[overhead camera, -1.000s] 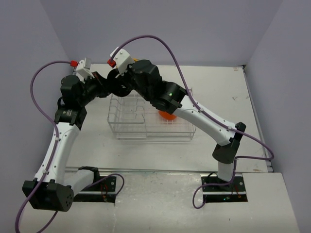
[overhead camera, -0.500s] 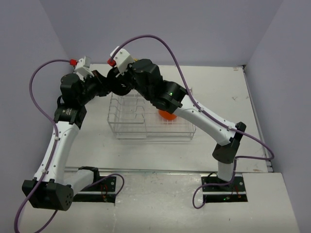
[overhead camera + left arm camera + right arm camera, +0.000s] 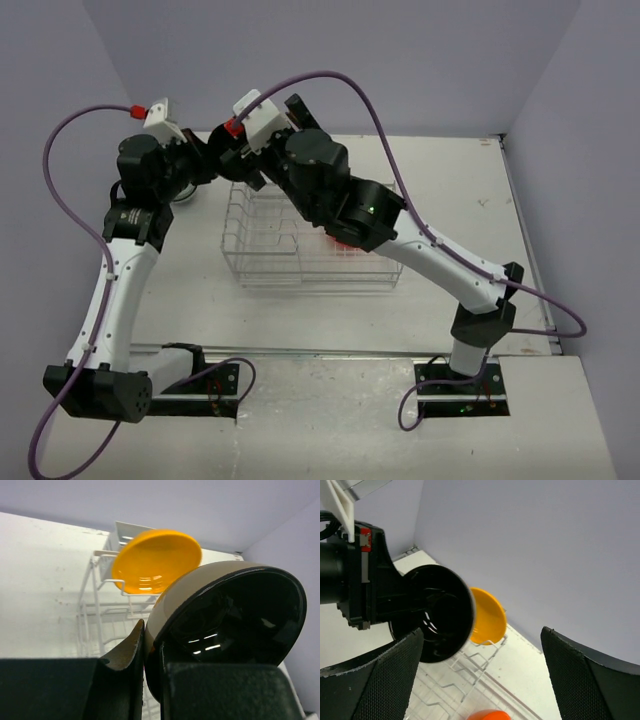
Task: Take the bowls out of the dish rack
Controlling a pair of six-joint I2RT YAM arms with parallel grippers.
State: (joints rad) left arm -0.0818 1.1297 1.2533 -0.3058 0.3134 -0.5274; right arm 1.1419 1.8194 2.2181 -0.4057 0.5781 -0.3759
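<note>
The dish rack (image 3: pixel 270 250) stands in the middle of the bench (image 3: pixel 450 180), its low basket on the right side, its tall slotted part on the left. An orange bowl (image 3: pixel 487 715) lies in the basket, mostly hidden under the right arm in the top view. Past it, over the tall part, the left claw (image 3: pixel 151 660) is pinching the rim of a black bowl (image 3: pixel 235 615) between its fingers (image 3: pixel 122 652). This bowl is glossy black with a tan-gold side and is tipped on edge in the air, clear of the wires. The right claw (image 3: pixel 481 645) hangs just beside it, spread wide and holding nothing. Farther back, a yellow bowl (image 3: pixel 156 560) stands on edge in the rack's slots at the far end, near the wall.
</note>
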